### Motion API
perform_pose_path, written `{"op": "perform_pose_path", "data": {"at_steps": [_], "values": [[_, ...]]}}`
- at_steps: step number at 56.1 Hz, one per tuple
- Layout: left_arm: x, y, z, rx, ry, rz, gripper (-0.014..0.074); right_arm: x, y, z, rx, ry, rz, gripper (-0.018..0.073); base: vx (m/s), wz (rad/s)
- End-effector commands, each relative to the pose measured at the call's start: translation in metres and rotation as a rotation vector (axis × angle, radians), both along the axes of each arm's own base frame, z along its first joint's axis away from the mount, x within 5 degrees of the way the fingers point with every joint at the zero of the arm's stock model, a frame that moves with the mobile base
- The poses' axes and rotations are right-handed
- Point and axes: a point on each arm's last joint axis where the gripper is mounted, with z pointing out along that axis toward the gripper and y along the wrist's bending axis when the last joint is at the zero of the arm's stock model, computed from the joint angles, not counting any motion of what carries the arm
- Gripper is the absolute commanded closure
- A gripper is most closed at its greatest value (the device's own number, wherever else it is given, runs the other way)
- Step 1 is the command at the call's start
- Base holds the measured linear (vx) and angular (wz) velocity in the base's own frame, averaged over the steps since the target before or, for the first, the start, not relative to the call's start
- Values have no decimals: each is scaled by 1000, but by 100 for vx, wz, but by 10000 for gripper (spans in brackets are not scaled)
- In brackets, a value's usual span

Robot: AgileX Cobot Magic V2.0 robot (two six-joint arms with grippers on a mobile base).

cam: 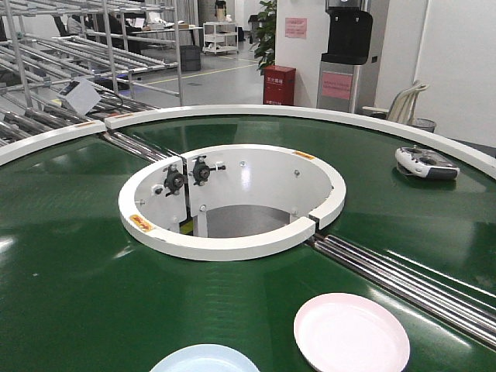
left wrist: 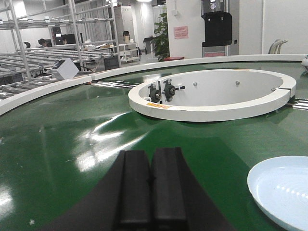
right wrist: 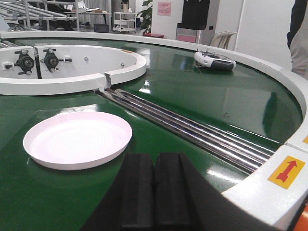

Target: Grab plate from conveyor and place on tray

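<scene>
A pink plate (cam: 351,334) lies flat on the dark green conveyor (cam: 70,271) near its front right; the right wrist view shows this plate (right wrist: 78,138) just left of and beyond my right gripper (right wrist: 155,161), which is shut with nothing in it. A pale blue plate (cam: 204,359) sits at the bottom edge of the front view. In the left wrist view the blue plate (left wrist: 284,190) lies to the right of my left gripper (left wrist: 151,156), also shut and empty. The tray is out of view.
The conveyor's white-walled round opening (cam: 232,198) sits mid-belt. Steel rollers (right wrist: 192,130) cross the belt right of the pink plate. A grey and white handheld controller (cam: 426,163) rests on the far right belt. The white outer rim (right wrist: 269,178) is close on my right. Metal racks (cam: 70,46) stand behind.
</scene>
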Motion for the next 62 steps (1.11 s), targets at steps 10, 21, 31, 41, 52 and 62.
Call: {"op": "perform_pose_path", "data": {"at_steps": [10, 21, 31, 41, 52, 62], "values": [[-1, 0, 2, -12, -83, 5, 593, 0, 0, 3, -14, -78, -7, 568, 0, 0], [-1, 0, 2, -12, -83, 5, 593, 0, 0, 3, -14, -77, -7, 568, 0, 0], [-1, 0, 2, -12, -83, 5, 593, 0, 0, 3, -14, -77, -7, 568, 0, 0], [-1, 0, 3, -6, -99, 6, 593, 0, 0, 3, -14, -77, -7, 568, 0, 0], [-4, 1, 17, -21, -226, 9, 593, -1, 0, 14, -7, -192, -7, 568, 0, 0], [-22, 2, 84, -119, -450, -15, 593, -20, -2, 87, 93, -533, -9, 568, 0, 0]]}}
